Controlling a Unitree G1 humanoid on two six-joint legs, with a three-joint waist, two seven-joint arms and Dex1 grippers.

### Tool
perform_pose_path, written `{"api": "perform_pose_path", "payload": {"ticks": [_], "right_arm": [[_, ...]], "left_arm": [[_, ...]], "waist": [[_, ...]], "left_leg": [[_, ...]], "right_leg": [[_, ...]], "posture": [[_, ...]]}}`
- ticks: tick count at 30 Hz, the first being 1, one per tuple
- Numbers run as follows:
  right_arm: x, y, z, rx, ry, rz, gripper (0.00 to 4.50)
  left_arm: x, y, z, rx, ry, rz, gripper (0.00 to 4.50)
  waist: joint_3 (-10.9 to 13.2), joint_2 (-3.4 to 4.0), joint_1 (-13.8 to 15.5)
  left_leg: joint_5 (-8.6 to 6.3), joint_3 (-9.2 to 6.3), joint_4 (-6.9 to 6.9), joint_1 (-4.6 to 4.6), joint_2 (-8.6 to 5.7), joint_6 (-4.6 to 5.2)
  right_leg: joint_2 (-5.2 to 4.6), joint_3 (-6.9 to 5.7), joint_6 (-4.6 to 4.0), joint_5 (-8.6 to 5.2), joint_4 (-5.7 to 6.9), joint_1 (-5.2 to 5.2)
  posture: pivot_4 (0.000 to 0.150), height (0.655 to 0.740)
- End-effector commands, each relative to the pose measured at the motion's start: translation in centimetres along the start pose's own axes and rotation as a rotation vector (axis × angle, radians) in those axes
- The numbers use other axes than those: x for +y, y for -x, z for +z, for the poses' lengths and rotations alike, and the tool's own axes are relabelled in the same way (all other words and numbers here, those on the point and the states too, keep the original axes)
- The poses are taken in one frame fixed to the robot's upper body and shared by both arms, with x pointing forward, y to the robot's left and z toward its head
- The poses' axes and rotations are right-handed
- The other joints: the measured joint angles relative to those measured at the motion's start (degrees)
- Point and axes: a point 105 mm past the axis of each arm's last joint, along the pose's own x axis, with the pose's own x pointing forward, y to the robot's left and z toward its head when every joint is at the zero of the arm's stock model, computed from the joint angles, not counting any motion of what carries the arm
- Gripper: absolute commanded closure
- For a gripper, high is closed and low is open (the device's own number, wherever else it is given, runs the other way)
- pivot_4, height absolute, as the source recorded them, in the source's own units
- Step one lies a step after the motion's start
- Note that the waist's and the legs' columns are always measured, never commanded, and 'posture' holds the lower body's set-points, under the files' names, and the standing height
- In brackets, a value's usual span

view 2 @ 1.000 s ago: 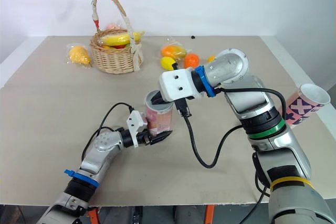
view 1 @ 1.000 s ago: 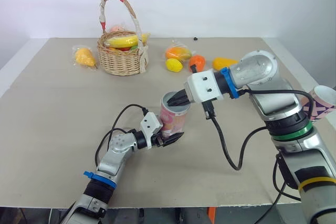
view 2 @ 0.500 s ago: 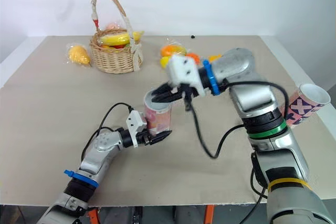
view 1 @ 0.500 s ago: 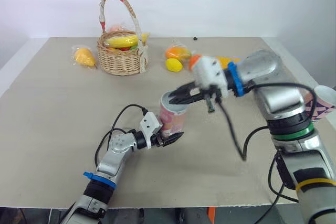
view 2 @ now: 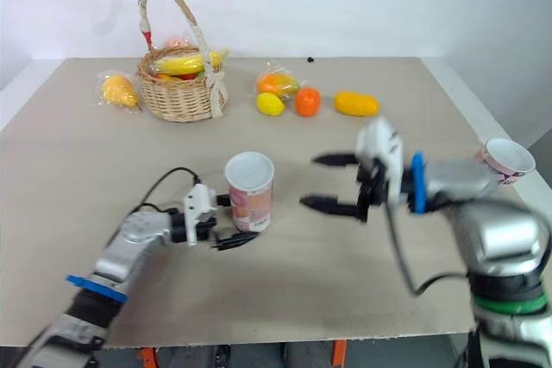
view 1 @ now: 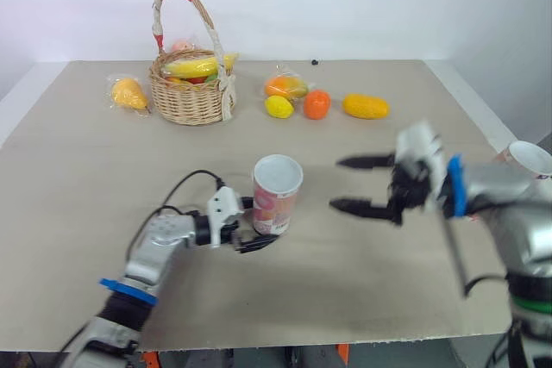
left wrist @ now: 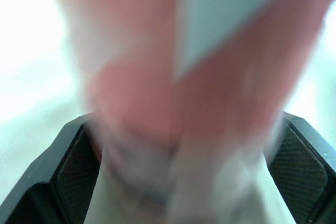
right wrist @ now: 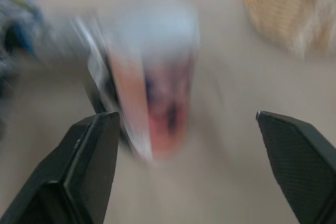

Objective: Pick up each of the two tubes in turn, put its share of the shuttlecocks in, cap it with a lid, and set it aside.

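A pink tube (view 1: 276, 200) stands upright mid-table, its top white as with a lid on it. My left gripper (view 1: 259, 223) is open around the tube's base, one finger on each side; in the left wrist view the tube (left wrist: 184, 77) spans the gap between the fingers (left wrist: 79, 171). My right gripper (view 1: 336, 184) hangs open and empty to the right of the tube, well apart from it, and the right wrist view looks at the tube (right wrist: 157, 108) from there. A second patterned tube (view 2: 504, 159) stands at the table's right edge.
At the back stand a wicker basket (view 1: 185, 92) of fruit, a bagged yellow fruit (view 1: 126, 93), a bagged orange fruit (view 1: 287, 86), a lemon (view 1: 279, 107), an orange (view 1: 316, 104) and a yellow mango (view 1: 365, 106). A black cable (view 1: 185, 185) loops by my left wrist.
The camera has shifted. My right gripper has left the tube's top, swung out to the right and opened. The tube now stands upright and the left fingers have spread.
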Motion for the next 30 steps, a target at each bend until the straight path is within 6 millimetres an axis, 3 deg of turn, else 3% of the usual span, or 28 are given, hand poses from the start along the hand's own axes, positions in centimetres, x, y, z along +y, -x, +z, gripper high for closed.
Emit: {"api": "perform_pose_path", "payload": {"ticks": [1, 6, 10, 18, 20, 23, 28, 30], "right_arm": [[0.4, -1.8, 0.8, -0.099, 0.12, -0.064, 0.02], [1.1, -5.0, -1.1, -0.141, 0.084, -0.05, 0.02], [1.5, -6.9, -0.2, -0.175, 0.089, 0.004, 0.02], [1.1, -8.4, 0.1, -0.19, 0.089, 0.012, 0.02], [1.1, -8.4, 0.1, -0.192, 0.088, 0.01, 0.25], [1.1, -7.9, 0.0, -0.189, 0.082, 0.003, 1.23], [0.3, -5.7, 0.3, -0.233, 0.01, -0.086, 1.23], [-1.1, -3.9, 0.0, -0.245, -0.026, -0.211, 1.23]], "left_arm": [[-0.6, 1.1, 0.4, 0.017, 0.0, -0.068, 0.0], [-1.1, 1.1, 2.0, 0.015, -0.027, -0.143, 0.0], [-1.8, -0.4, 3.1, -0.013, -0.048, -0.16, 0.0], [-2.1, -1.4, 3.2, -0.019, -0.047, -0.156, 0.0], [-2.0, -1.4, 3.1, -0.017, -0.048, -0.147, 0.0], [-1.4, -0.8, 3.2, -0.015, -0.054, -0.12, 0.0], [0.9, 0.6, 5.8, -0.061, -0.088, -0.024, 0.0], [1.7, 0.7, 7.5, -0.104, -0.112, 0.016, 0.0]], "waist": [[0.13, 0.22, -0.11], [0.27, -0.06, -0.09], [0.28, -0.07, 0.09], [0.28, -0.09, 0.51], [0.28, -0.09, 0.52], [0.28, -0.09, 0.53], [0.28, -0.1, 0.61], [0.29, -0.11, 0.75]], "left_leg": [[0.03, 0.09, 0.0, -0.01, 0.0, -0.03], [0.15, 0.1, 0.1, -0.01, 0.06, -0.2], [0.18, 0.16, 0.1, -0.05, -0.05, -0.25], [0.14, 0.14, 0.09, -0.08, -0.1, -0.29], [0.14, 0.13, 0.09, -0.08, -0.09, -0.29], [0.14, 0.14, 0.1, -0.08, -0.1, -0.29], [0.14, 0.12, 0.1, -0.09, -0.09, -0.29], [0.14, 0.1, 0.1, -0.1, -0.1, -0.29]], "right_leg": [[0.01, 0.06, 0.1, -0.04, 0.06, -0.08], [0.1, 0.09, 0.21, 0.09, 0.05, -0.02], [-0.03, 0.21, 0.19, 0.16, 0.03, -0.04], [-0.02, 0.24, 0.07, 0.21, 0.02, -0.06], [-0.01, 0.23, 0.07, 0.21, 0.02, -0.05], [-0.02, 0.23, 0.07, 0.22, 0.02, -0.04], [-0.01, 0.21, 0.07, 0.22, 0.03, -0.04], [-0.04, 0.19, 0.08, 0.22, 0.03, -0.04]], "posture": [[0.15, 0.74], [0.15, 0.74], [0.15, 0.74], [0.15, 0.74], [0.15, 0.74], [0.15, 0.74], [0.15, 0.74], [0.15, 0.74]]}}
